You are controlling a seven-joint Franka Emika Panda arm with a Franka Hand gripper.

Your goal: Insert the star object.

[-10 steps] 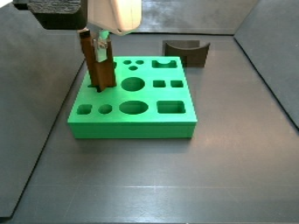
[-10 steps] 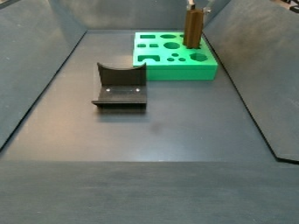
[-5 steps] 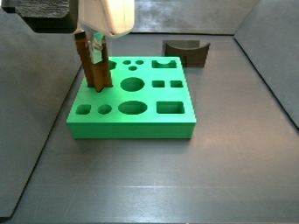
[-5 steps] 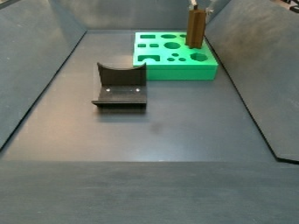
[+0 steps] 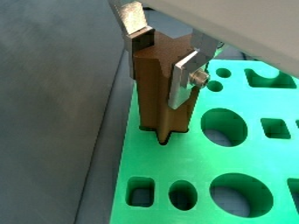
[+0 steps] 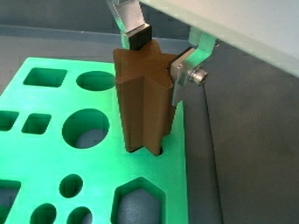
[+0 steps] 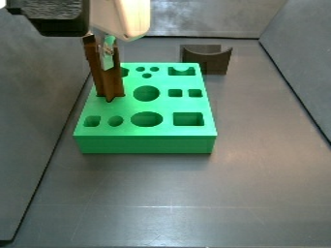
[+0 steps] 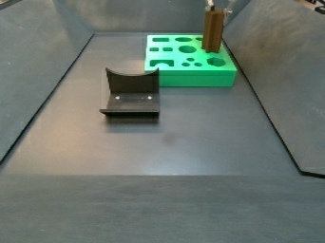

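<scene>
Gripper (image 5: 163,54) is clamped on the top of the tall brown star-section wooden prism (image 5: 160,92); silver finger plates (image 6: 186,68) with dark pads press its opposite sides in both wrist views. Gripper (image 6: 159,50) holds the star prism (image 6: 142,101) upright.

Directly below the gripper is the bright green plastic block with shaped cutouts (image 5: 251,149). The prism's lower end sits at the block's top face, at the edge-side row of holes; in a wrist view the tip meets the green surface (image 6: 70,166), but how deep it sits in a hole, I cannot tell.

In a side view the gripper (image 7: 104,44) hangs over the middle of the block's (image 7: 145,121) left side, prism (image 7: 104,70) slightly tilted, its bottom at the block top. Round, square and other cutouts lie beside the prism, away from the edge.

Other side view: prism (image 8: 214,28) stands midway along the block's right side; the gripper itself is cropped out there.

Dark L-shaped fixture (image 8: 129,92) stands on the grey floor (image 8: 165,161), well apart from gripper and block. Also visible behind the block (image 7: 207,56).
</scene>
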